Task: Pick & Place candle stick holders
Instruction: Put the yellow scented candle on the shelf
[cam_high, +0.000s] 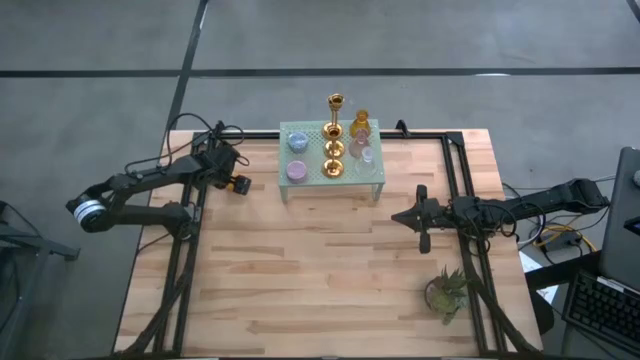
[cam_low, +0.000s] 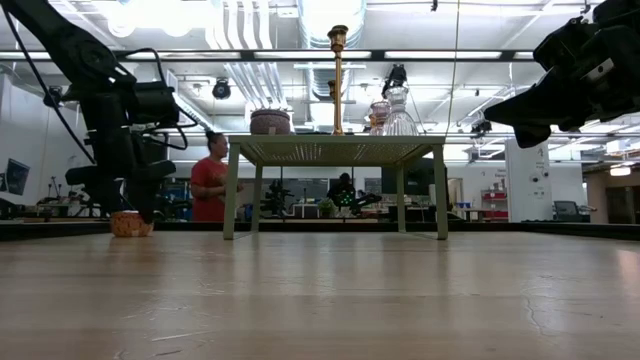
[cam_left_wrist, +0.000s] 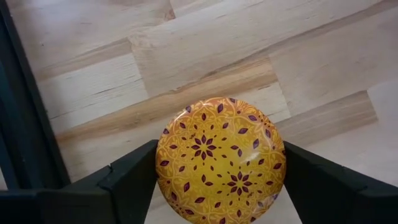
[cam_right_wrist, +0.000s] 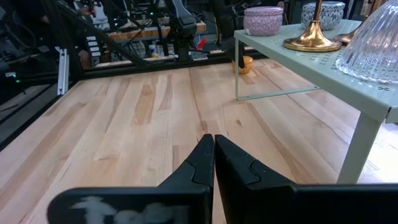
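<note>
A round orange cup with a dark red flower pattern (cam_left_wrist: 221, 158) stands on the wooden table left of the pale green mesh rack (cam_high: 312, 158). My left gripper (cam_high: 238, 185) is shut on it from above. On the rack stand gold stemmed holders (cam_high: 335, 105), a blue cup (cam_high: 298, 141), a pink-purple cup (cam_high: 297, 171), an amber cup (cam_high: 360, 125) and clear cups (cam_high: 363, 152). My right gripper (cam_right_wrist: 214, 140) is shut and empty above the table, right of the rack. My left gripper pinches the orange cup by its two opposite sides (cam_left_wrist: 163, 163), one finger (cam_left_wrist: 134, 174) on each side. The fingers come from above, pointing down. The cup is upright, and in the low view its base (cam_low: 131, 228) is on the table.
A small green potted plant (cam_high: 447, 290) stands at the near right. Black frame rails (cam_high: 185, 250) run along the table's left and right sides. Bare wood lies between rack and near edge. A person in a red shirt (cam_low: 210, 185) is in the room behind.
</note>
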